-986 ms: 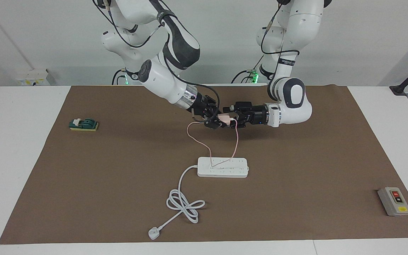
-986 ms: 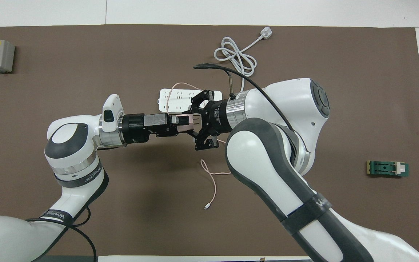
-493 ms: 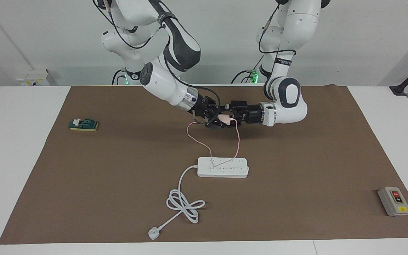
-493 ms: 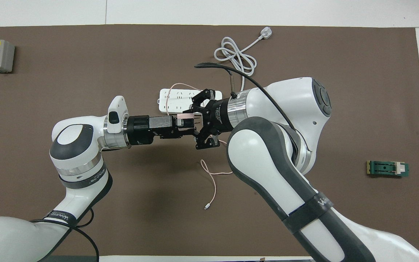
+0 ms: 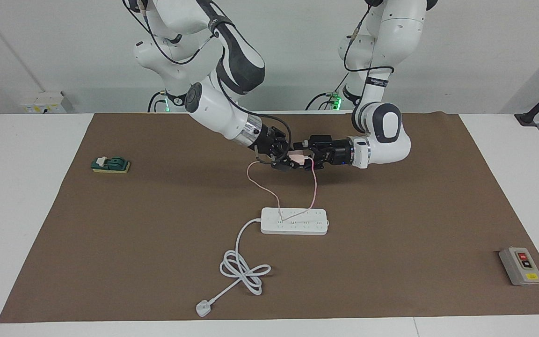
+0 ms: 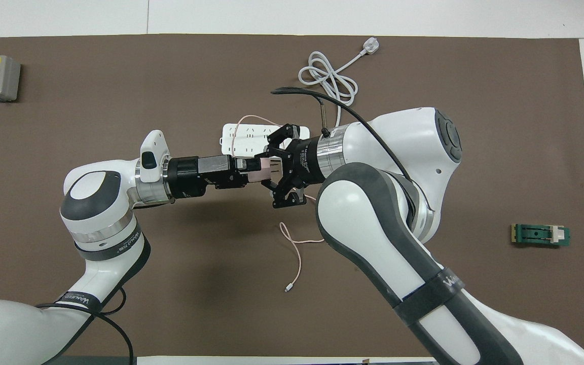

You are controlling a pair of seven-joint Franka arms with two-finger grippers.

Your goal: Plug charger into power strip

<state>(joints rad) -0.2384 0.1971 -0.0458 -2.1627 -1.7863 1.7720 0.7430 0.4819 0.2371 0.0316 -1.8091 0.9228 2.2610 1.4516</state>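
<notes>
The right gripper [image 5: 289, 162] is closed tight on the charger [image 5: 299, 158], up in the air over the mat. The left gripper [image 5: 308, 157] stands wide open around it. The power strip [image 5: 294, 221] lies below.

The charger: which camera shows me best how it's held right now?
The overhead view: the charger shows as a pink block between the left gripper and the right gripper, above the power strip. The facing view shows only a pink sliver between them, but confirms it is up off the table.
</notes>
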